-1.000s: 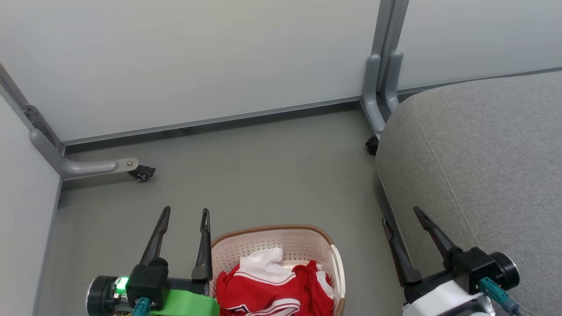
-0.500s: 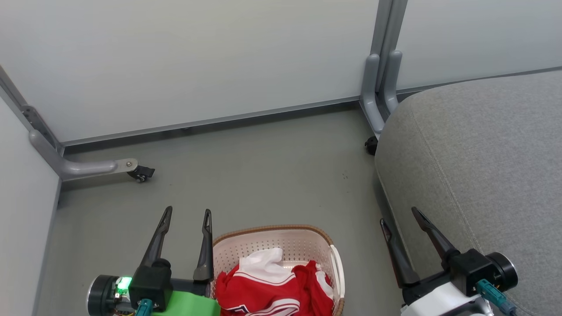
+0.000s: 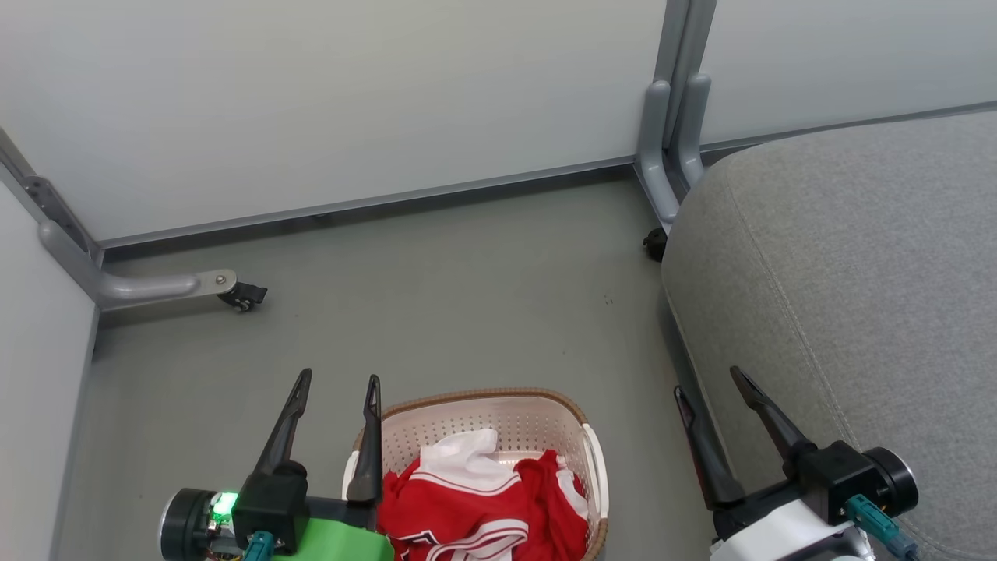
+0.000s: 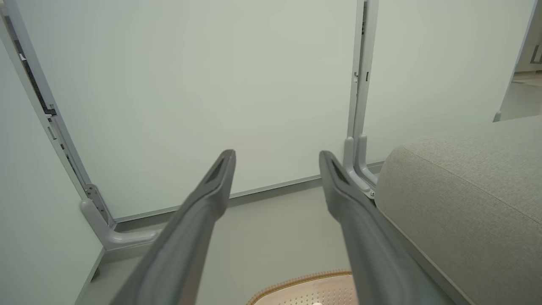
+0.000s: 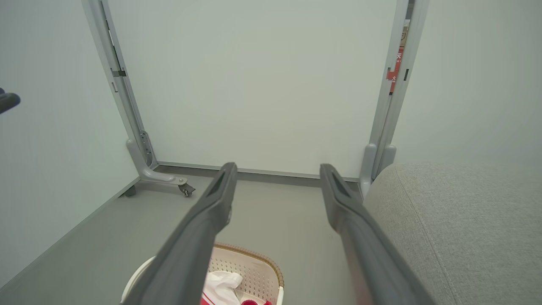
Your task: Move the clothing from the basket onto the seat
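Where the head camera looks down, red-and-white clothing (image 3: 467,506) lies in the perforated laundry basket (image 3: 498,417) between the wide-open, empty left gripper (image 3: 339,376) and right gripper (image 3: 707,380). Left wrist: parted fingers (image 4: 199,220), basket's rim below, grey seat (image 4: 465,190) alongside. Right wrist: clothing showing white inside the basket.

Basket (image 3: 530,425) and clothing (image 3: 467,502) cut off by the head view's bottom edge, seat (image 3: 857,273) by its right edge

You have bright, even, diffuse light, a soft shadow on the floor (image 3: 467,312) along the seat (image 3: 857,273), head view sharp, wrist views bowed at their edges, jaws there blurred close-up.
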